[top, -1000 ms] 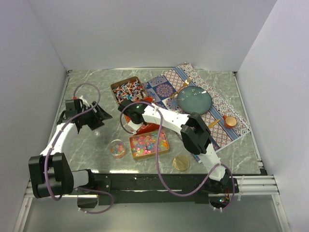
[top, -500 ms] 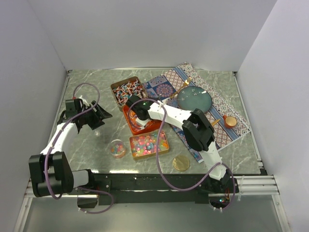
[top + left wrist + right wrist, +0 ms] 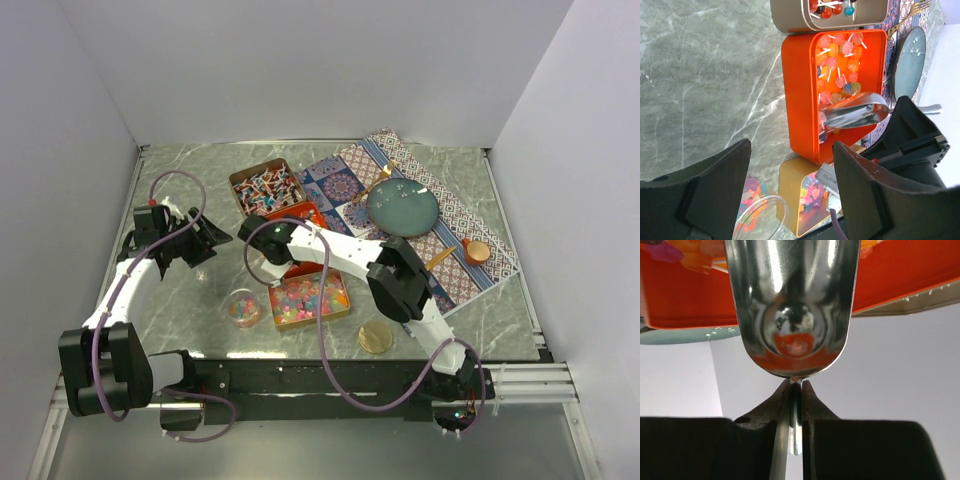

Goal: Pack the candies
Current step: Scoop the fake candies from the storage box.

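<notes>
Grey marble counter (image 3: 190, 300) | right end effector (image 3: 796, 390) pinched tight on the thin handle of metal scoop (image 3: 855, 114), bowl among candies (image 3: 840, 70) in orange tin (image 3: 800, 100) | left end effector (image 3: 790, 150) wide open, empty, hovering apart | advice: dig shallow, keep scoop level, lift slowly.

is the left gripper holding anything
No, the left gripper stands open above the marble table with nothing between its fingers.
</notes>
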Robot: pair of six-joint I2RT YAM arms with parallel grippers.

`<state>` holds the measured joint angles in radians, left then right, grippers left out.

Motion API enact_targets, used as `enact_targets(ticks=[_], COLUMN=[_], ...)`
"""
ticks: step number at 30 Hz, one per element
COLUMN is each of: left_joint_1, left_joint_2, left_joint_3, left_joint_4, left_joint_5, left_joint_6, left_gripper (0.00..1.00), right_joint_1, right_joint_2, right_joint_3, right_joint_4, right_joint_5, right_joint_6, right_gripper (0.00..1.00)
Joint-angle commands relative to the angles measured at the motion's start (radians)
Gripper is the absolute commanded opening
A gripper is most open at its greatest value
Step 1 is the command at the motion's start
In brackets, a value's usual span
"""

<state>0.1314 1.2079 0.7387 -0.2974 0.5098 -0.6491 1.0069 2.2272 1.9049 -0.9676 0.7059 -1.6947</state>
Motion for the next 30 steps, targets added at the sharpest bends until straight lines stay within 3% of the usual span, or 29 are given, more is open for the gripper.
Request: enact_targets(ticks=[1, 10, 16, 22, 28, 29, 30], left_joint_1=[0.002, 0.002, 0.002, 0.002, 0.002, 0.002, 0.002], left_joint_2=[-0.008, -0.010, 0.010, 0.033, 0.022, 0.019, 0.019], left_joint_3=[-0.010, 0.011, 0.014, 0.016, -0.080, -0.113, -0.125], left_joint_4=[0.034, 0.029, 0.017, 0.004, 0.000, 0.015, 0.023], left_joint_5=[0.019, 0.004, -0.017, -0.027, -0.040, -0.034, -0.037], left_joint_6=[-0.001, 0.008, 0.025, 0.029, 0.006, -0.001, -0.020], left_gripper=[0.72, 0.73, 0.73, 0.73, 0.49, 0.37, 0.31], right_joint_1=[0.012, -0.004, -0.014, -0.037, -0.063, -0.064, -0.067], right_joint_2=[0.012, 0.080, 0.038, 0.043, 0.025, 0.022, 0.026], right_joint_3=[-0.004, 0.068, 0.020, 0.040, -0.012, -0.004, 0.003], right_joint_4=[-0.057, -0.134, 0.013, 0.024, 0.102, 0.109, 0.106], right_joint_5=[-0.046, -0.252, -0.387, -0.506, -0.565, -0.578, -0.592], right_joint_6=[0.040, 0.193, 0.202, 0.228, 0.247, 0.265, 0.274], right_gripper=[0.00, 0.00, 0.00, 0.00, 0.00, 0.00, 0.00])
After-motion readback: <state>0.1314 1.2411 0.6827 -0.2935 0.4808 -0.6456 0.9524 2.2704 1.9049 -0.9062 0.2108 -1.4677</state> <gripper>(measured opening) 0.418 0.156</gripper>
